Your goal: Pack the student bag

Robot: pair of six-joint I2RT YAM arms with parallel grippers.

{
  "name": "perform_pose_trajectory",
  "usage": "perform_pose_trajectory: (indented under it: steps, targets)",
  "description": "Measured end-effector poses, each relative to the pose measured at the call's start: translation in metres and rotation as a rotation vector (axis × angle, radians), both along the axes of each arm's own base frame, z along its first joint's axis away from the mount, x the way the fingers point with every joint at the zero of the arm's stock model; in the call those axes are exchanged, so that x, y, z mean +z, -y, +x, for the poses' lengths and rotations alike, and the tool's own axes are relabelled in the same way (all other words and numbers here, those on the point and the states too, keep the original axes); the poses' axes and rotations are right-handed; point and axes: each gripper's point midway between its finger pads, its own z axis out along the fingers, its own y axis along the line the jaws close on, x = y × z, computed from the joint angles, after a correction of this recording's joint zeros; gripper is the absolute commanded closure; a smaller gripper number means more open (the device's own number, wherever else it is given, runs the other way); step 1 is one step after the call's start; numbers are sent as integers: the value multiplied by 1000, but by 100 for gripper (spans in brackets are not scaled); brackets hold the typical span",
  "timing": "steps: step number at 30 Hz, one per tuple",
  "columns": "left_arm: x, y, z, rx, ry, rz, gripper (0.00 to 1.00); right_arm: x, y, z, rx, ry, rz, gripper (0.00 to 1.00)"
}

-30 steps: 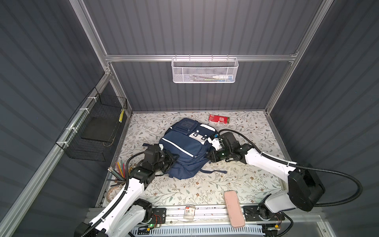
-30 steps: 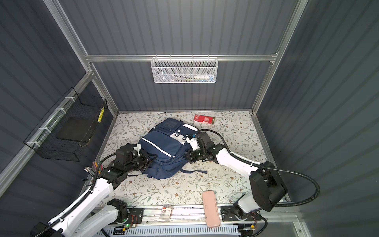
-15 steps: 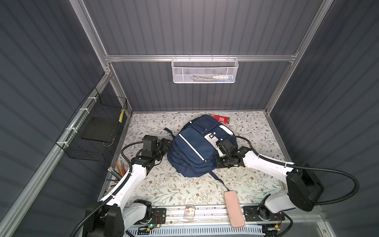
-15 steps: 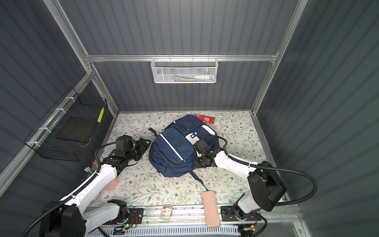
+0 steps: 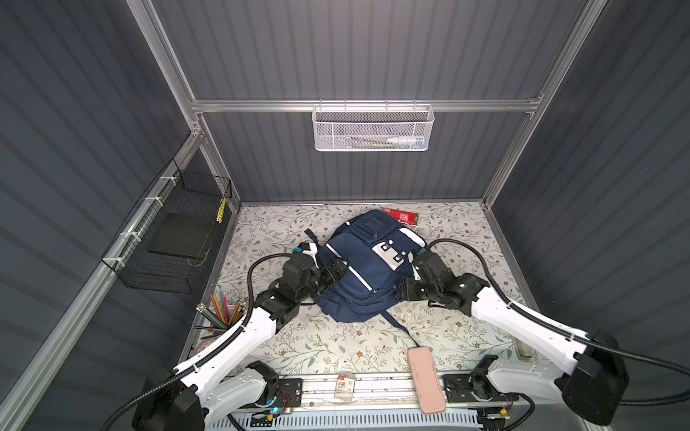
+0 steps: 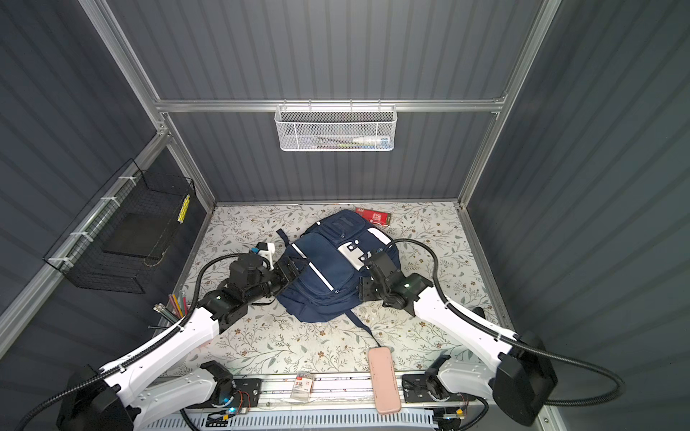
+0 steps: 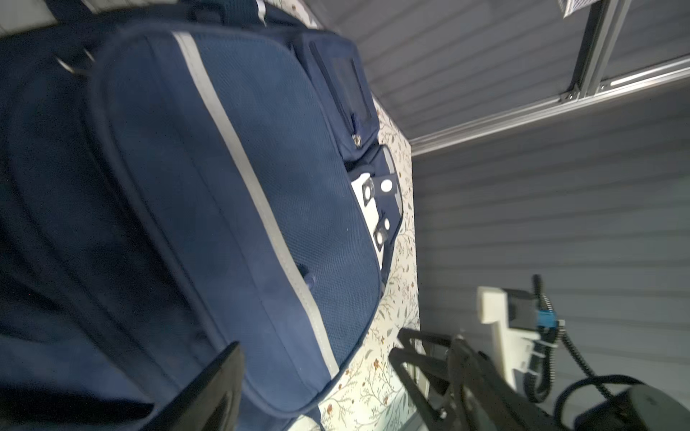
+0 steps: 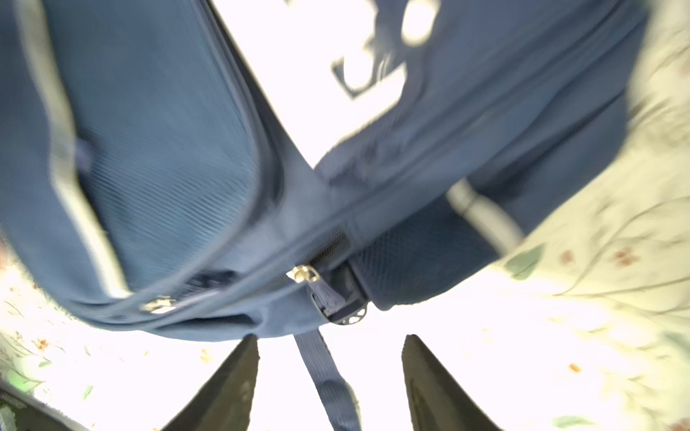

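Left gripper I see spread wide beside the student bag, right gripper parted astride its strap opposite.

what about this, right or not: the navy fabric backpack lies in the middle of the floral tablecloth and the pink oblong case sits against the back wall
Not right. The pink oblong case sits at the front edge, not against the back wall; both top views show it. The navy fabric backpack does lie in the middle of the floral tablecloth.
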Motion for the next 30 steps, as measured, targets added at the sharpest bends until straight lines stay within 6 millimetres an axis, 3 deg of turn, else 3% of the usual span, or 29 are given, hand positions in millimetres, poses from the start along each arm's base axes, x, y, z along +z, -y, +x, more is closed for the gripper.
perform_pose_trajectory:
  steps: [2, 5, 8, 13, 17, 20, 24, 28, 30]
  targets:
    - [-13, 0, 4, 21, -23, 9, 13, 10, 1, 10, -13, 34, 32, 32]
    - [-36, -2, 9, 47, -67, 43, 14, 7, -8, 31, 8, 21, 60, 29]
    - [-48, -1, 16, 61, -79, 69, 30, -3, -30, 50, 67, -19, 82, 29]
    - [-52, -8, 29, 95, -73, 106, 40, -12, -59, 68, 123, -67, 121, 35]
    - [-54, -30, 46, 156, -75, 108, 58, -25, -76, 70, 141, -99, 132, 40]
    - [-62, -50, 63, 196, -88, 116, 59, -31, -96, 59, 179, -106, 118, 44]
    - [-62, -62, 84, 203, -88, 174, 51, -33, -121, 52, 199, -116, 156, 57]
    - [-43, -61, 97, 190, -20, 189, 45, -38, -127, 55, 166, -140, 179, 88]
    - [-38, -60, 100, 176, -6, 210, 44, -38, -129, 58, 145, -149, 196, 96]
